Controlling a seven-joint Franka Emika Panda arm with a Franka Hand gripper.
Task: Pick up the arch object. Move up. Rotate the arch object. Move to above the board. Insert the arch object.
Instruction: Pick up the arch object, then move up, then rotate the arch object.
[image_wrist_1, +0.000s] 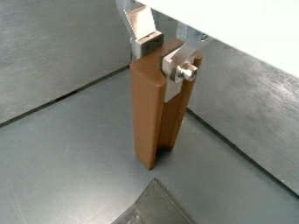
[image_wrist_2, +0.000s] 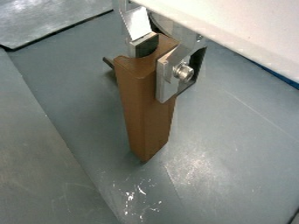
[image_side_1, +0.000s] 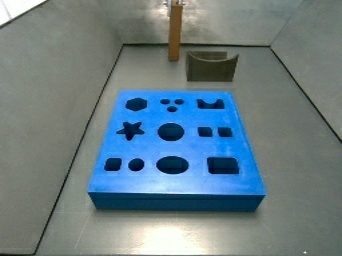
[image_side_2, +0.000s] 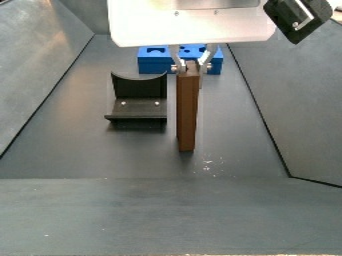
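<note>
Gripper (image_wrist_1: 163, 59) clamped on the top of a tall brown slab (image_wrist_1: 156, 118) standing upright on the grey floor (image_side_1: 174, 225). Just beside it — the arch object (image_side_1: 210, 66), near the floor's far edge. Mid-floor, well apart — the board (image_side_1: 175, 150). No legible writing.

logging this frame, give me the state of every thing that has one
pincer: shut on the top of the brown slab
brown slab: upright, lower end at the floor
arch object: not held, on the floor beside the slab, notch up
board: flat on the floor, cut-outs all empty
</note>
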